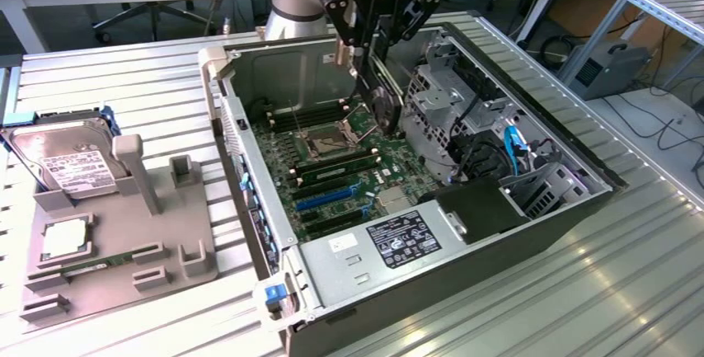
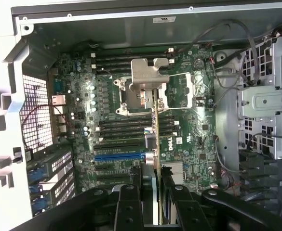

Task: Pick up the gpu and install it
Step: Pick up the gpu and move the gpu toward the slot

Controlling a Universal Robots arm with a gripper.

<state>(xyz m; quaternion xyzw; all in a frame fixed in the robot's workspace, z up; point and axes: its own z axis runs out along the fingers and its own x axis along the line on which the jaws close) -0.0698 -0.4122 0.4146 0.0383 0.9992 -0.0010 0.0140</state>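
The gripper (image 1: 371, 44) hangs over the open computer case (image 1: 226, 110) with its fingers (image 2: 131, 204) pinching the gpu (image 1: 382, 97) between them. The card hangs upright on edge, with its black cooler and round fan facing the exterior view's left. It is held high over the case opening, above the motherboard (image 1: 341, 177). Its lower edge does not touch the board. From the wrist view the gpu (image 2: 154, 142) appears edge-on as a thin line running away from the gripper (image 2: 153, 195), and its silvery metal end bracket (image 2: 148, 74) at the far end partly covers the CPU socket (image 2: 124, 94). The card's edge lies over the motherboard (image 2: 189, 139) near the blue expansion slot (image 2: 119, 156) — not seated in it. Outside the case, on the exterior view's left, a hard drive (image 1: 66, 163) with a white label leans in a grey fixture (image 1: 132, 209). The power supply (image 1: 401, 237) sits at the near end of the case.
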